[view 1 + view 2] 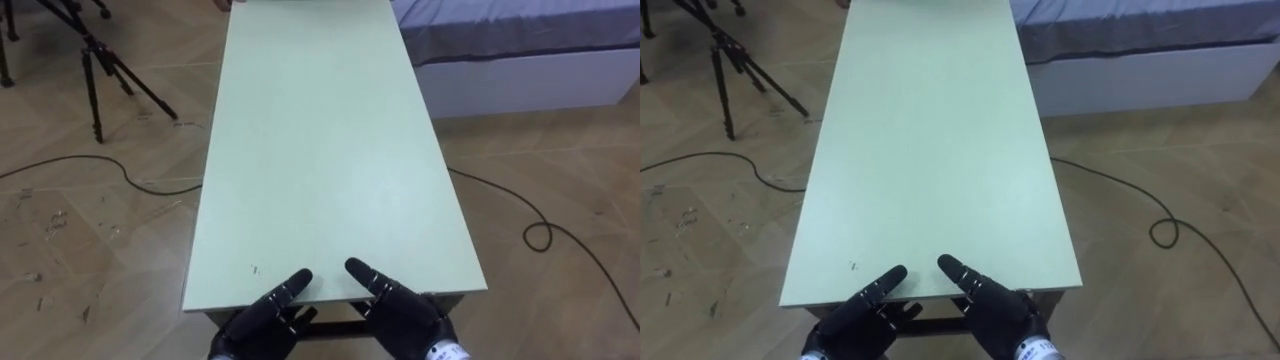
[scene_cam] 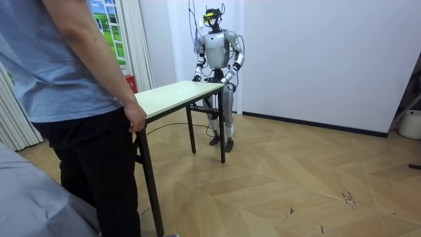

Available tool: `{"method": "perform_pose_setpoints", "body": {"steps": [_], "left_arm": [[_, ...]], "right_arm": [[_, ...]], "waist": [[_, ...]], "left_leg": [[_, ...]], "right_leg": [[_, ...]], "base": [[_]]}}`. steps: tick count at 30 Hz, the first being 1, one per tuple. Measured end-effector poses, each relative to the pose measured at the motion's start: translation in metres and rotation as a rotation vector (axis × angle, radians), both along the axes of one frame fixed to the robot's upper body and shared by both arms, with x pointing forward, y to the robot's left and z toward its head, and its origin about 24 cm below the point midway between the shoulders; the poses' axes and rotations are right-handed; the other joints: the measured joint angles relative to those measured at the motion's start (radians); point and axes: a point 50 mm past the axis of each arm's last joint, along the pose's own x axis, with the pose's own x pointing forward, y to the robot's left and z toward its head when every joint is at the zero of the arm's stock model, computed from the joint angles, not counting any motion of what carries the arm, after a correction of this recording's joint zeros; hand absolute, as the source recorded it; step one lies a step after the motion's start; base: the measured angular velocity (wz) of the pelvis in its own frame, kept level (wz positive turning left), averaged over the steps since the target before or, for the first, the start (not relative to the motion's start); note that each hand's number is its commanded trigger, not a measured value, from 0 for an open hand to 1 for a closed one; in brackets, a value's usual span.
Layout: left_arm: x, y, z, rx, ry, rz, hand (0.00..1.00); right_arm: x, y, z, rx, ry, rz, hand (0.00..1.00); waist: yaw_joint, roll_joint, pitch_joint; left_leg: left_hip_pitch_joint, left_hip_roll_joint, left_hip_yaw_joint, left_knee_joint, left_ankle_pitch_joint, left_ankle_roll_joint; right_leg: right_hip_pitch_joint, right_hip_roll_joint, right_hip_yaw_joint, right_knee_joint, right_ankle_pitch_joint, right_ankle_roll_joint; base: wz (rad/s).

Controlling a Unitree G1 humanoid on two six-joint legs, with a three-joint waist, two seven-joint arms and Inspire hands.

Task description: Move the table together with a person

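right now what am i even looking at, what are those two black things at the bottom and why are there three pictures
The black things belong to a humanoid robot: its left robot hand and right robot hand. Two pictures come from the camera eyes on its head, looking down, so they show nearly the same scene. The third comes from a camera standing in the room and shows the whole robot. Both robot hands sit at the near end of a long pale green table with nothing lying on it; how they grip underneath is hidden. In the room view a person stands at the other end with a hand at its edge. Nearby are a tripod, a floor cable and a bed.
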Motion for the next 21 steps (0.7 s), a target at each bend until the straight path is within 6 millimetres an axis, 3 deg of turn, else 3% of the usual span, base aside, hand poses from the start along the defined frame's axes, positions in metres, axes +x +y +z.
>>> {"method": "perform_pose_setpoints", "body": {"steps": [8,16,21], "left_arm": [[0.001,-0.0023,-0.0027,-0.017,0.034,0.034,0.0],[0.0022,-0.0088,-0.004,-0.082,0.065,0.09,0.0],[0.0033,-0.0075,-0.0041,-0.101,0.074,0.103,0.0]], "right_arm": [[0.0022,-0.0016,0.0005,0.055,0.028,-0.05,0.0],[0.0028,0.0,0.0001,0.132,0.077,-0.121,0.0],[0.0031,-0.001,-0.0011,0.138,0.086,-0.131,0.0]], "waist": [[0.002,0.004,-0.0017],[0.002,0.029,0.0023],[0.002,0.031,0.0007]], "left_leg": [[-0.001,0.0,0.0,0.002,0.0,0.0],[0.016,-0.001,0.0,0.001,0.001,0.001],[0.019,-0.001,0.0,-0.001,0.005,0.001]], "right_leg": [[0.0,-0.001,-0.002,0.001,0.0,0.0],[0.014,-0.001,-0.001,0.001,0.002,0.002],[0.017,-0.001,-0.001,0.001,0.002,0.001]], "base": [[0.0],[0.0],[0.0]]}}
